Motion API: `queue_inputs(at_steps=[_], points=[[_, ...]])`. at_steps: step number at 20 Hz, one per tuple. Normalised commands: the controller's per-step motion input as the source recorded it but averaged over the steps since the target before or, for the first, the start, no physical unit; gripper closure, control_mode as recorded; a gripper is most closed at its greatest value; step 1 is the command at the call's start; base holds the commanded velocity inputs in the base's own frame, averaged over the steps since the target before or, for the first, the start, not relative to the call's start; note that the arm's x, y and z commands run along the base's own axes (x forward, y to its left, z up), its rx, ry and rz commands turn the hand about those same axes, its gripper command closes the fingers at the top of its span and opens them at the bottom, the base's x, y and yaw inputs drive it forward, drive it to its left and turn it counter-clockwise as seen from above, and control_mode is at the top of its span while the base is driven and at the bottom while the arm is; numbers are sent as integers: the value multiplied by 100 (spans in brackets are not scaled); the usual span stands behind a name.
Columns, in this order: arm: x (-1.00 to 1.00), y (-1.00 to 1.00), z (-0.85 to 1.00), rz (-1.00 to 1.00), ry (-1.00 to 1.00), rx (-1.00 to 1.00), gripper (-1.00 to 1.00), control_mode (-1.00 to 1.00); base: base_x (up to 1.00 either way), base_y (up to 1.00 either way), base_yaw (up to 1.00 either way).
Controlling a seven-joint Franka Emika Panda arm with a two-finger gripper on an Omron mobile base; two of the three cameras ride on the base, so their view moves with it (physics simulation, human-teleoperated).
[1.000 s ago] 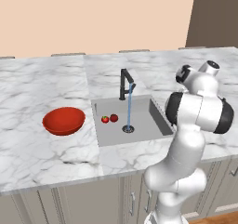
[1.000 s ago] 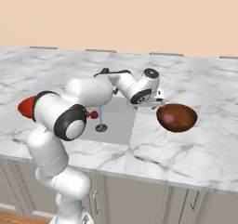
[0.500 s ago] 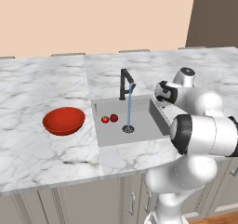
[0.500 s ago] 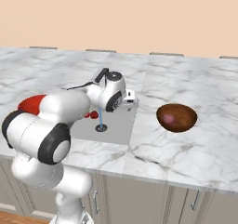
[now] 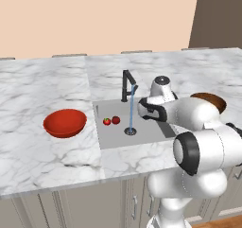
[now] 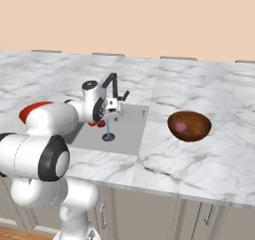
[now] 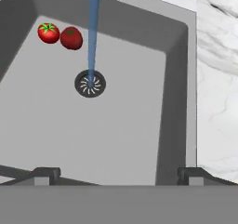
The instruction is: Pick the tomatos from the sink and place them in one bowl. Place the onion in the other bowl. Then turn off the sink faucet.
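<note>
two red tomatos (image 7: 60, 35) touching, one green-topped

No readable text, labels, brands, numbers or signs anywhere: none on the bowls, the faucet, the sink, the marble surface, the cabinet fronts or the robot arm

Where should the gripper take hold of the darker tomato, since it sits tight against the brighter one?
Judging by the hand view, come from above and close on the darker tomato across the sides clear of the brighter tomato, one finger toward the sink wall by the faucet; it is round.
</note>
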Motion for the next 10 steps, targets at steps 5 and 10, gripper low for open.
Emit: queue_inputs(at_steps=[5,10], points=[[-1,21,-19,0,6,-6,-100,-100,0,0,0],[3,56,-29,0,10,-5,-100,-100,0,0,0]])
